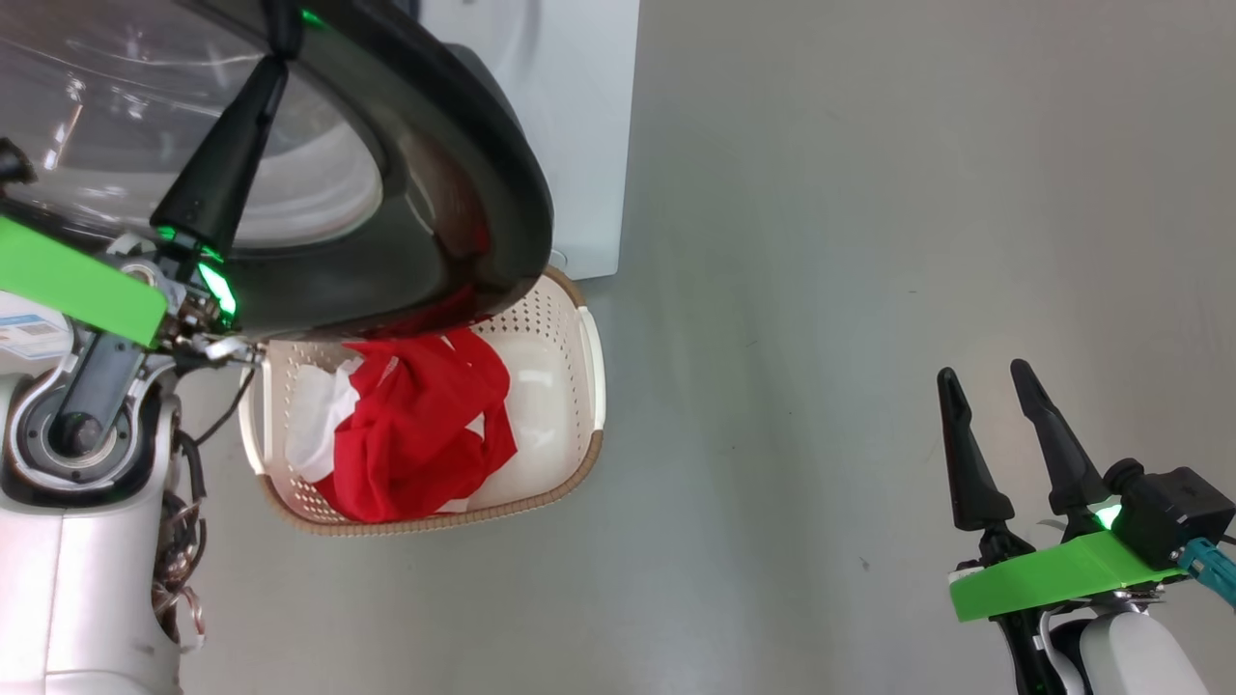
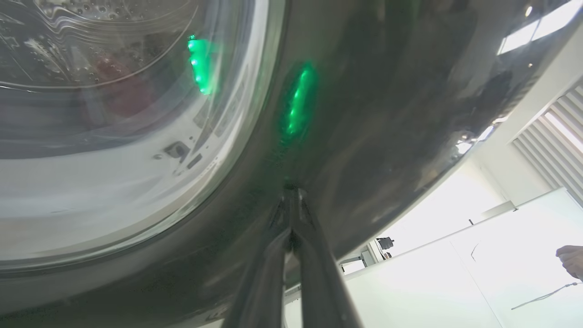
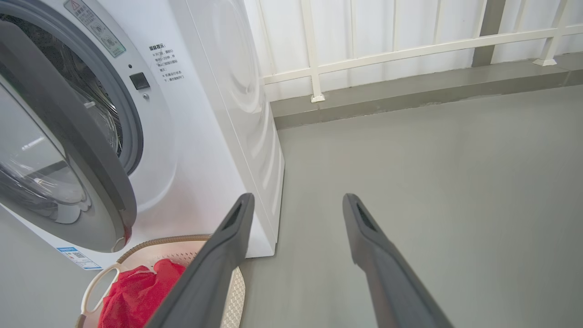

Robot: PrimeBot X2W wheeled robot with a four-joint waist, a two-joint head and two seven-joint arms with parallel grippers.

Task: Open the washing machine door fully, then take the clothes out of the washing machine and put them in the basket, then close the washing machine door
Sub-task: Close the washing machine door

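The left claw (image 1: 273, 72) is closed and empty. Its joined tips press against the glossy black rim of the washing machine door (image 1: 483, 183). The right claw (image 1: 987, 375) stands wide open over bare floor (image 1: 869, 241), well apart from everything. The red clothes (image 1: 415, 425) lie heaped in the basket (image 1: 591, 357), which sits on the floor just in front of the washing machine (image 1: 579, 116), partly under the half-open door.

The likeliest trouble is a slip. Two thin tips on a curved, shiny rim have little purchase (nothing is gripped, only pushed). The claw could skid toward the glass bowl (image 2: 114, 136) or off the edge, and the door would end up ajar. A push that stops short would also fail to latch it. In the head view the door's lower edge hangs close above the basket and the heap. Whether it clears them I cannot tell, so a snagged garment or a nudged basket is possible.

The drum (image 3: 98, 114) shows as a dark sliver behind the door, so I cannot tell whether any garment is left inside. A reddish smear in the glass in the left wrist view may be a reflection or cloth. The latch and hinge cannot be made out. No print can be read on the crumpled clothes. A person's hand (image 2: 571, 259) is cut off at the edge of the left wrist view.
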